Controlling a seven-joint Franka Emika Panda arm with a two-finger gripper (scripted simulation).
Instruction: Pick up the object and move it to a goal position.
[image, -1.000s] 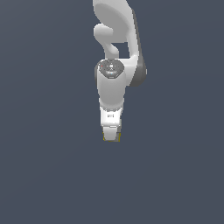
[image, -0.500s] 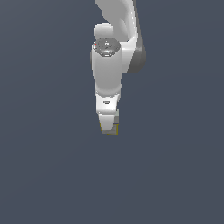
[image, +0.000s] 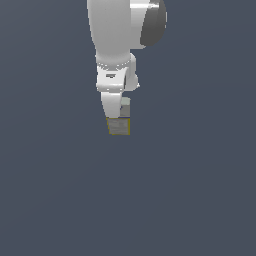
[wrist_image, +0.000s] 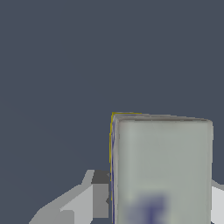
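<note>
The gripper (image: 119, 120) points down from the white arm (image: 117, 35) and is clamped on the object (image: 119, 126), a small pale grey box with yellow edges. In the exterior view the box sits at the fingertips, its lower part showing below them, against a plain dark grey-blue background. In the wrist view the object (wrist_image: 162, 170) fills the space between the fingers (wrist_image: 94, 199), touching both, with a bluish mark on its pale face and a yellow edge along one side.
</note>
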